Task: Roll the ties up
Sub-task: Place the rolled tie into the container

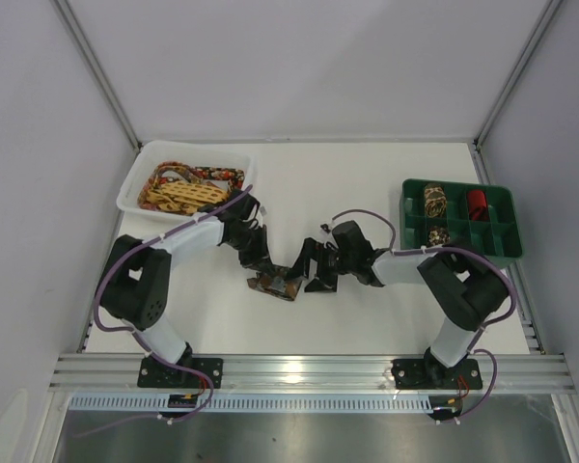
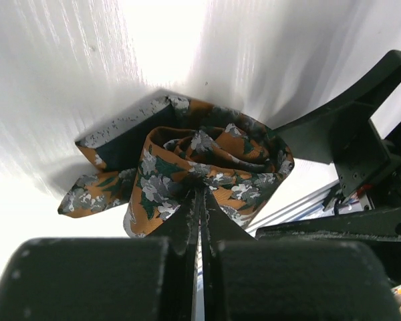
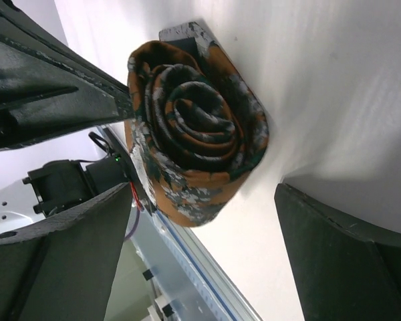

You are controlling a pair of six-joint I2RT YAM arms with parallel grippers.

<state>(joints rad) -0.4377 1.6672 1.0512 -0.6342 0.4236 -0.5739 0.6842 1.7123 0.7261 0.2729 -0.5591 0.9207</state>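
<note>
A brown-orange mottled tie [image 1: 276, 285] lies on the white table as a rolled coil, with one short end sticking out. In the left wrist view my left gripper [image 2: 200, 194] is shut, its tips pinching the near edge of the coiled tie [image 2: 210, 157]. My left gripper [image 1: 261, 262] stands just above-left of the coil in the top view. My right gripper [image 1: 310, 273] stands open beside the coil's right side. The right wrist view shows the tie's spiral end [image 3: 194, 127] just beyond my right gripper [image 3: 206, 200], whose fingers [image 3: 347, 254] are spread wide and apart from it.
A white bin [image 1: 134, 189] at the back left holds loose ties, one yellow lattice [image 1: 183, 197] and one red-floral [image 1: 219, 176]. A green compartment tray [image 1: 503, 222] at the right holds three rolled ties [image 1: 435, 201]. The aluminium rail [image 1: 309, 369] runs along the near edge.
</note>
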